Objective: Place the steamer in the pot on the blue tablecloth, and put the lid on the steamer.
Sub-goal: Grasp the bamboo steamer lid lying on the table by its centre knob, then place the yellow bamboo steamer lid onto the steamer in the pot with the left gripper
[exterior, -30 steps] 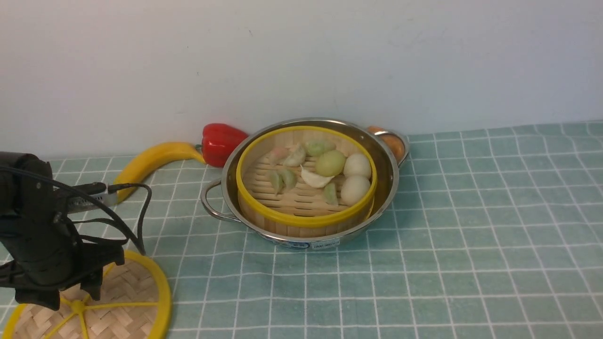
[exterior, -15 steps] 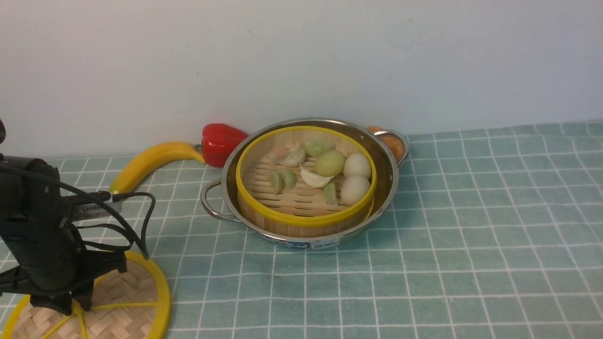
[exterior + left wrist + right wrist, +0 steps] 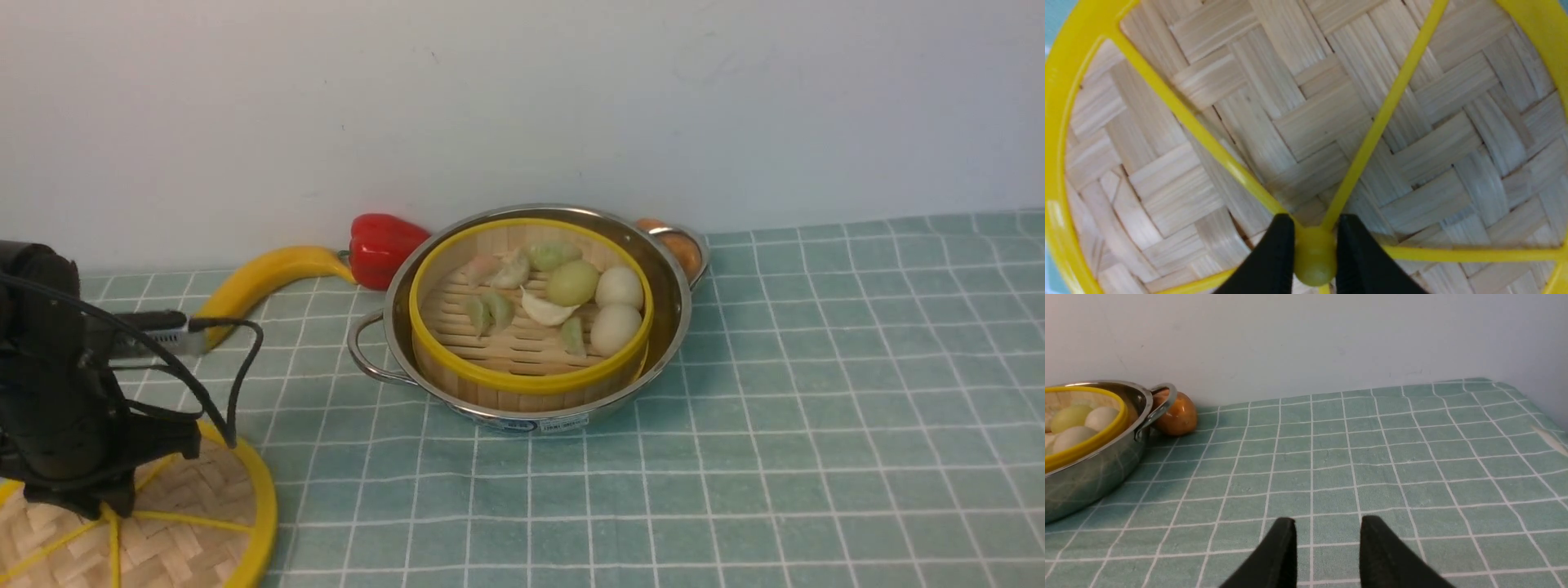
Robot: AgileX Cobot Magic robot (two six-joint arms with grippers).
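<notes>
The left arm [image 3: 49,392] was matte black and bulky, with black cables [image 3: 229,323] looping from a silver plug [image 3: 184,343] on its side. The fingers [image 3: 1274,257] of the left end effector [image 3: 1315,228] were smooth, black and tapered, like those of the right end effector [image 3: 1327,521].

Open tablecloth [image 3: 816,392] right of pot [image 3: 679,327]; banana [image 3: 261,278], pepper [image 3: 380,245] flank its left.

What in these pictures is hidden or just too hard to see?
- Front view: the lid is cut off by the frame's corner and partly covered by the left arm.
- Front view: the label on the pot is too small to read.
- Front view: the orange object is mostly hidden behind the pot.
</notes>
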